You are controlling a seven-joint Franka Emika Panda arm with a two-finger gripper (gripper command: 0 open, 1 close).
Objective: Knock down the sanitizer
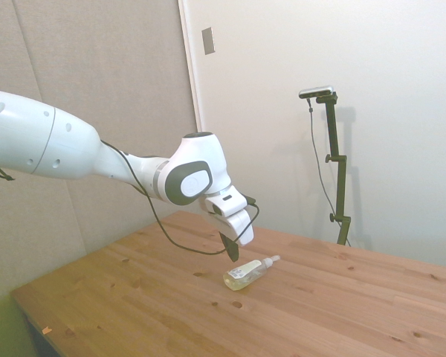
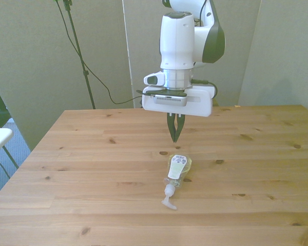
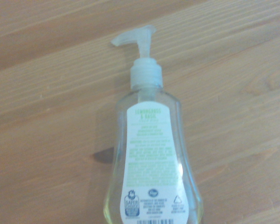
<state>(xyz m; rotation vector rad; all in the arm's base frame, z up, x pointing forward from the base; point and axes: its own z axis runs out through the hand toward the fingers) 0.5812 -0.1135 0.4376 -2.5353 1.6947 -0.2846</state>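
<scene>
Already toppled, sanitizer on its side on our desk, pump toward camera, our pincer pinched closed, empty, above.

Sanitizer base cut off, label perhaps blurred

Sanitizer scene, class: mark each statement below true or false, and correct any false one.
1. The sanitizer stands upright. False: it lies on its side on the table.
2. The gripper is shut and holds nothing. True.
3. The gripper touches the bottle. False: it hangs above the table, apart from the bottle.
4. In the front view, the pump top points toward the camera. True.
5. The label faces down against the wood. False: the wrist view shows it facing up.
</scene>
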